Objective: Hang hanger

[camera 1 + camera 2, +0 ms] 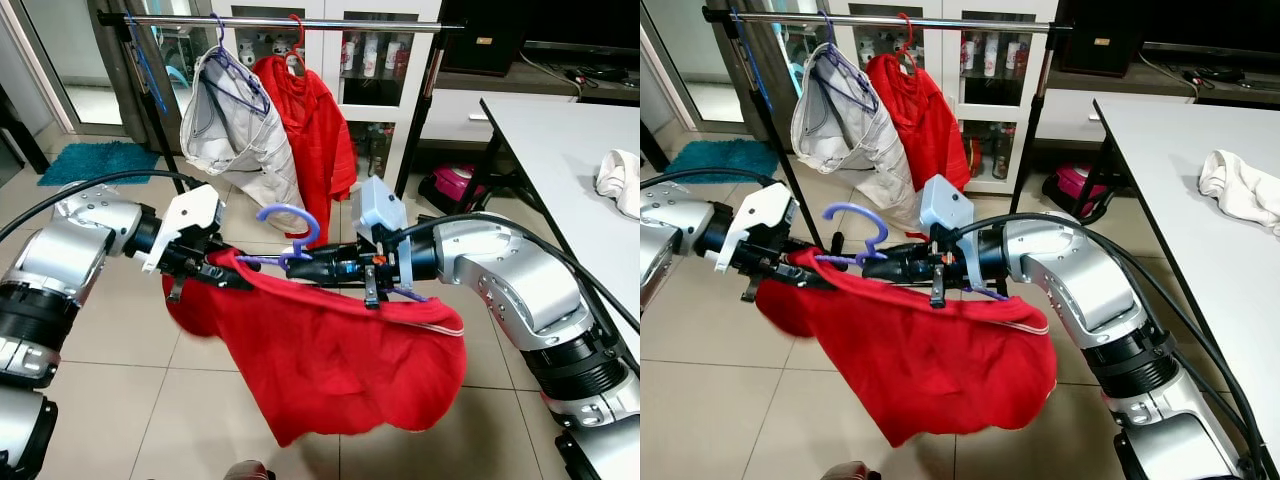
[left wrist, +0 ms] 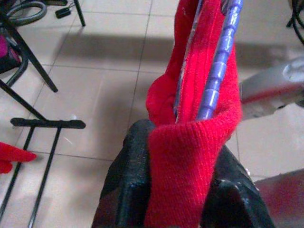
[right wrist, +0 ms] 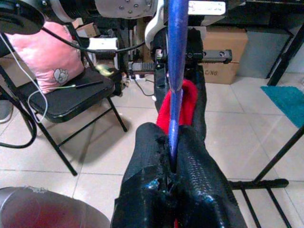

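A purple hanger (image 1: 290,228) with a red shirt (image 1: 330,365) draped over it is held level between my two arms, below and in front of the clothes rail (image 1: 280,20). My right gripper (image 1: 300,268) is shut on the hanger just under its hook; the right wrist view shows the hanger's bar (image 3: 176,71) pinched between the black fingers (image 3: 199,166). My left gripper (image 1: 205,265) is open around the hanger's left end and the shirt's shoulder. There the red cloth (image 2: 190,156) and the purple hanger arm (image 2: 218,61) sit between the fingers (image 2: 128,180).
A white garment (image 1: 235,130) and a red garment (image 1: 318,130) hang on the rail, with bare bar to their right. A white table (image 1: 560,150) with a white cloth (image 1: 620,180) stands at the right. A folding chair with a pink cushion (image 3: 47,52) is behind me.
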Controlling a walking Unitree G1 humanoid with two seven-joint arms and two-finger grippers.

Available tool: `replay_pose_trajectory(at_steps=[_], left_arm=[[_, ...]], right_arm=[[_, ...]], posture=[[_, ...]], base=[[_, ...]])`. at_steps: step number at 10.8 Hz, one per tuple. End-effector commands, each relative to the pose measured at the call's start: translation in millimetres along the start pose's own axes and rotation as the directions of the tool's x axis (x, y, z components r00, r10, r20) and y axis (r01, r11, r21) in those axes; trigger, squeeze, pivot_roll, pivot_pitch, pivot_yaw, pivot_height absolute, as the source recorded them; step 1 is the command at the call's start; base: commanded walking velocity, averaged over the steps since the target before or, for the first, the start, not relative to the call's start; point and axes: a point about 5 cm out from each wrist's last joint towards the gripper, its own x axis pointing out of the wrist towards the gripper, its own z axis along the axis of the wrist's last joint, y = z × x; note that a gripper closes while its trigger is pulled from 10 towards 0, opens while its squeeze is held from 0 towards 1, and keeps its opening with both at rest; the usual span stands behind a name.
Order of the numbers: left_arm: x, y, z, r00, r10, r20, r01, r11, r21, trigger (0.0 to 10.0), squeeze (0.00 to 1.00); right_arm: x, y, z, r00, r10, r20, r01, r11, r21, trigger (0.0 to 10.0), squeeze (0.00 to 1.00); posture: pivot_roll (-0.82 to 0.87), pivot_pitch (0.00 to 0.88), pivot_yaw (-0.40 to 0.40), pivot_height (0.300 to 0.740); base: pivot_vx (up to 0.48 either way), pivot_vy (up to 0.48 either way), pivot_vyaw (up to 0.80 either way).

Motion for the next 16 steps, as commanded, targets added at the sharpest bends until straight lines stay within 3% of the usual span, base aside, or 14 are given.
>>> replay_pose_trajectory(at_steps=[1, 2, 3, 4, 5, 6, 7, 9, 11, 12, 13, 14, 15, 16], left_arm=[[4.6, -1.5, -5.1, 1.000, 0.017, 0.013, -0.017, 0.999, -0.039, 0.0, 0.00], [4.8, -3.8, -8.5, 0.999, 0.024, 0.024, -0.023, 0.998, -0.054, 0.0, 0.00], [4.4, -5.0, -7.8, 0.998, 0.035, 0.047, -0.032, 0.997, -0.066, 0.0, 0.00], [2.9, -7.5, -6.4, 0.995, 0.051, 0.082, -0.043, 0.995, -0.092, 0.0, 0.00], [0.6, -10.6, -9.0, 0.993, 0.070, 0.091, -0.059, 0.991, -0.116, 0.0, 0.00], [-1.2, -13.1, -11.7, 0.992, 0.084, 0.096, -0.072, 0.989, -0.131, 0.0, 0.00], [-4.2, -16.8, -13.4, 0.988, 0.108, 0.113, -0.091, 0.984, -0.150, 0.0, 0.00], [-9.8, -21.9, -16.4, 0.980, 0.159, 0.120, -0.137, 0.975, -0.177, 0.0, 0.00], [-11.4, -23.4, -21.1, 0.971, 0.217, 0.100, -0.195, 0.962, -0.191, 0.0, 0.00], [-8.7, -22.6, -22.9, 0.957, 0.273, 0.101, -0.249, 0.947, -0.203, 0.0, 0.00], [-6.3, -21.6, -24.6, 0.949, 0.303, 0.087, -0.281, 0.938, -0.202, 0.0, 0.00], [-5.0, -22.1, -25.3, 0.945, 0.316, 0.085, -0.294, 0.934, -0.203, 0.0, 0.00], [-3.1, -22.2, -26.5, 0.937, 0.341, 0.080, -0.319, 0.925, -0.204, 0.0, 0.00], [-2.6, -20.6, -28.8, 0.926, 0.373, 0.054, -0.357, 0.914, -0.191, 0.0, 0.00]], right_arm=[[4.0, 6.7, 25.1, 0.992, 0.072, 0.104, -0.063, 0.994, -0.085, 0.0, 0.00], [4.5, 6.6, 25.6, 0.992, 0.073, 0.107, -0.064, 0.994, -0.087, 0.0, 0.00], [4.8, 6.6, 25.9, 0.991, 0.077, 0.108, -0.067, 0.994, -0.092, 0.9, 0.00], [5.4, 6.9, 25.9, 0.991, 0.082, 0.109, -0.071, 0.992, -0.103, 8.5, 0.00], [6.5, 6.0, 24.7, 0.991, 0.076, 0.108, -0.064, 0.992, -0.111, 10.0, 0.00], [7.0, 3.8, 23.5, 0.992, 0.057, 0.108, -0.047, 0.994, -0.095, 10.0, 0.00], [7.2, 0.3, 21.4, 0.994, 0.041, 0.105, -0.035, 0.998, -0.053, 10.0, 1.00], [1.4, -11.6, 16.7, 0.992, -0.066, 0.103, 0.068, 0.998, -0.015, 10.0, 1.00], [-17.0, -30.0, 16.0, 0.963, -0.235, 0.133, 0.233, 0.972, 0.034, 10.0, 1.00], [-26.9, -37.5, 15.0, 0.920, -0.359, 0.157, 0.350, 0.933, 0.085, 10.0, 1.00], [-34.8, -49.2, 9.5, 0.839, -0.531, 0.115, 0.513, 0.844, 0.156, 10.0, 1.00], [-39.0, -55.5, 0.9, 0.781, -0.624, 0.040, 0.609, 0.773, 0.179, 10.0, 1.00], [-43.7, -58.1, -16.5, 0.683, -0.724, -0.090, 0.719, 0.647, 0.254, 10.0, 0.15], [-45.2, -55.1, -27.1, 0.624, -0.761, -0.180, 0.772, 0.565, 0.291, 10.0, 0.00]], posture=[[-0.02, 0.000, 0.035, 0.740], [-0.02, 0.000, 0.028, 0.740], [-0.02, 0.000, 0.026, 0.740], [-0.01, 0.000, 0.021, 0.740], [0.00, 0.000, 0.015, 0.740], [0.00, 0.000, 0.013, 0.740], [0.01, 0.000, 0.010, 0.740], [0.01, 0.000, 0.009, 0.740], [0.01, 0.000, 0.015, 0.740], [0.01, 0.000, 0.019, 0.740], [0.01, 0.000, 0.020, 0.740], [0.00, 0.000, 0.020, 0.740], [0.00, 0.000, 0.019, 0.740], [0.01, 0.000, 0.020, 0.740]], base=[[0.000, 0.000, 0.00], [0.000, 0.000, 0.00], [0.000, 0.000, 0.00], [0.000, 0.000, 0.00], [0.000, 0.000, 0.00], [0.000, 0.000, 0.00], [0.000, 0.000, 0.00], [0.000, 0.000, 0.00], [0.000, 0.000, 0.00], [0.000, 0.000, 0.00], [0.000, 0.000, 0.00], [0.000, 0.000, 0.00], [0.000, 0.000, 0.00], [0.000, 0.000, 0.00]])
